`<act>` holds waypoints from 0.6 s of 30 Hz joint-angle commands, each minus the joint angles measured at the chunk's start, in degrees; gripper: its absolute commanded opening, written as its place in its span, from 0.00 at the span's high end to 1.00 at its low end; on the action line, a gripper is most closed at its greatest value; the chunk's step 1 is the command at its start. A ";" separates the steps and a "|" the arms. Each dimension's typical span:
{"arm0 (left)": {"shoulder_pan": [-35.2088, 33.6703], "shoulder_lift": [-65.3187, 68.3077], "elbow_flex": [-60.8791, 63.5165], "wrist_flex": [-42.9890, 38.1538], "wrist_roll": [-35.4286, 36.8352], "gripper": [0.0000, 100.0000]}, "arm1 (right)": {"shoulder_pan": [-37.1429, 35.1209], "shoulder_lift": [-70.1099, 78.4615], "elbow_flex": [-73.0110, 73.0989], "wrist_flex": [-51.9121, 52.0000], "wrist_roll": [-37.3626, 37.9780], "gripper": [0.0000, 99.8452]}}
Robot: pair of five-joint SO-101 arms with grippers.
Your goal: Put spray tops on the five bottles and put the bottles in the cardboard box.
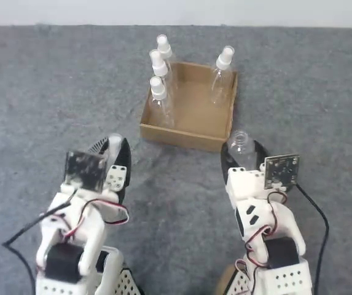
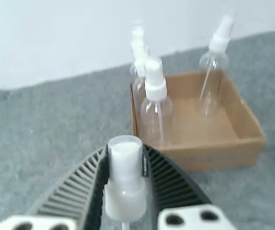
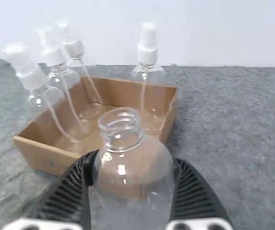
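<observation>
My left gripper (image 2: 124,179) is shut on a white spray top (image 2: 124,176), held upright; in the high view that spray top (image 1: 114,144) sits at the tip of the left gripper (image 1: 115,150), left of the box. My right gripper (image 3: 130,184) is shut on a clear open-necked bottle (image 3: 129,165), which stands just in front of the box's near right corner in the high view as the bottle (image 1: 239,146). The cardboard box (image 1: 182,136) holds several clear bottles with white spray tops, such as one bottle (image 1: 161,98) at its left wall and another bottle (image 1: 222,72) at the back right.
Grey carpet-like cloth (image 1: 53,92) covers the table, with open room left and right of the box. A pale wall (image 2: 55,33) rises behind the table's far edge. The box's middle floor (image 1: 194,107) is bare.
</observation>
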 commanded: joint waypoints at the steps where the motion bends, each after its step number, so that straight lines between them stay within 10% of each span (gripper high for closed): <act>1: 0.09 -7.56 -0.84 -0.26 2.99 0.99 | -3.30 -1.10 -0.26 -1.19 0.79 0.97; 18: 8.88 -8.79 -4.79 -15.30 8.44 0.99 | -13.49 -1.10 1.49 -1.71 0.79 0.97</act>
